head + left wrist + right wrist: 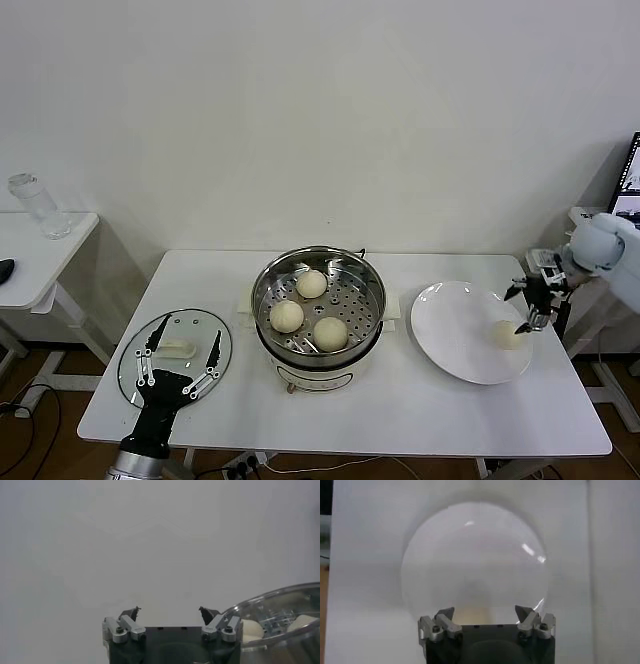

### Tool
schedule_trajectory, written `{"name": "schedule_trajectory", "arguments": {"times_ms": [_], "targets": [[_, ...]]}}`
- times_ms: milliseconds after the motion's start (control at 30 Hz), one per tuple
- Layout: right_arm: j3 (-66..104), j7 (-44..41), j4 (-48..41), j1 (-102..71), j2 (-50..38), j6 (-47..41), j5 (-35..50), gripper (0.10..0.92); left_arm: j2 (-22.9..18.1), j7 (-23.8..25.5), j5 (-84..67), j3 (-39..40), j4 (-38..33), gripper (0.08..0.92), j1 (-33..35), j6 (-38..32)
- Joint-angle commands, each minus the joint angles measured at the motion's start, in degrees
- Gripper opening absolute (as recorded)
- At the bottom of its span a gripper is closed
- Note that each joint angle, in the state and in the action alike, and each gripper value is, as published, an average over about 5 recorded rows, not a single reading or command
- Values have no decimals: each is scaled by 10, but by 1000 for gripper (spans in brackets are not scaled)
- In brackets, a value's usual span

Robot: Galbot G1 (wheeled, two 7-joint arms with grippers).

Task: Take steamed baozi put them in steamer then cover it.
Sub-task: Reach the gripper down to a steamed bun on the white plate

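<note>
While three of the round, smooth, cream-white steamed baozi (310, 283) (287, 316) (330, 332) sit on the perforated tray inside the large round shiny stainless-steel steamer (267, 282) at the middle of the white table (400, 405), the fourth cream-white baozi (506, 334) lies on the flat round white plate (450, 330) to the robot's right of the pot, near the plate's right edge. Right gripper (532, 303): hangs over the right edge of that plate, jaws wide and holding nothing; the last baozi lies just below and between the fingertips, not gripped. Right wrist view agrees: the plate (475, 555) fills the field, and a pale bun (472, 616) shows just in front of the gripper (485, 611), between the two spread fingers. Left gripper (180, 362): high over the near left of the table, jaws wide, empty, poised above the round clear glass lid (135, 352) with its white handle (176, 348); the handle lies between the fingers as seen from the head view, not touching it. Left wrist view: gripper (169, 611) spread, and off to one side the steel steamer (280, 600) rim with two baozi (251, 628) (302, 622) partly visible behind it. A second white side table (40, 255) at far left carries a clear glass jar (37, 205). No brand, label or writing legible on any item.
</note>
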Motion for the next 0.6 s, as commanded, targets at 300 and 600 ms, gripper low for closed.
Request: {"name": "schedule_trajectory", "arguments": {"times_ms": [300,600], "targets": [[47,22,-100,-78,51,-3,-29,823,-3,0,0,-4,2,823,1,-1],[61,31,-136,-84,76,5,-37,823,-3,0,0,-6,4,823,2,0]]}}
